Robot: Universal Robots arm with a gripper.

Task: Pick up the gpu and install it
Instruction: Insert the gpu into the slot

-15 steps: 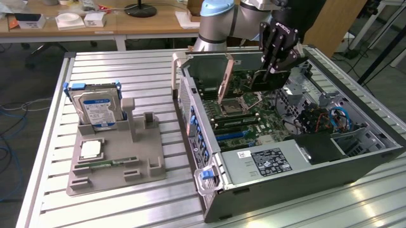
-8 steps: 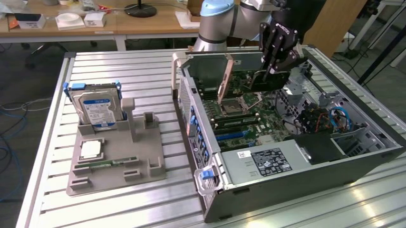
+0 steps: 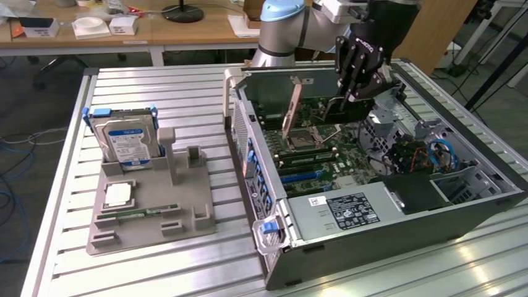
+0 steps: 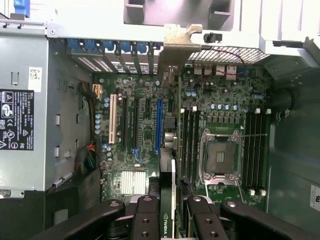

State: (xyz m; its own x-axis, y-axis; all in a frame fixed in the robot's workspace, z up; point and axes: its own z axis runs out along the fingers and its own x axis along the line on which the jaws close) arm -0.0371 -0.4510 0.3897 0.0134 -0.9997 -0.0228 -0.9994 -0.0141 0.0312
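While in the end effector [image 4: 170, 222], gpu [image 4: 168, 172] between blue slot [image 4: 158, 125] and memory slots [image 4: 188, 140].

Slatted aluminium table [image 3: 165, 272], open computer case [image 3: 396, 238] lying on it, grey parts stand [image 3: 190, 204] just beside

Soft overhead light glares off the ribbed bench [image 3: 470, 260]; the computer case [image 3: 363, 247] lies shadowed inside, the pincer [image 4: 170, 210] dim.

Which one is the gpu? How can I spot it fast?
Look into the big open computer case on the slatted table. The black gripper there pinches a thin card, the gpu. It alone stands on edge above the flat green motherboard, with a pale metal bracket at its far end.
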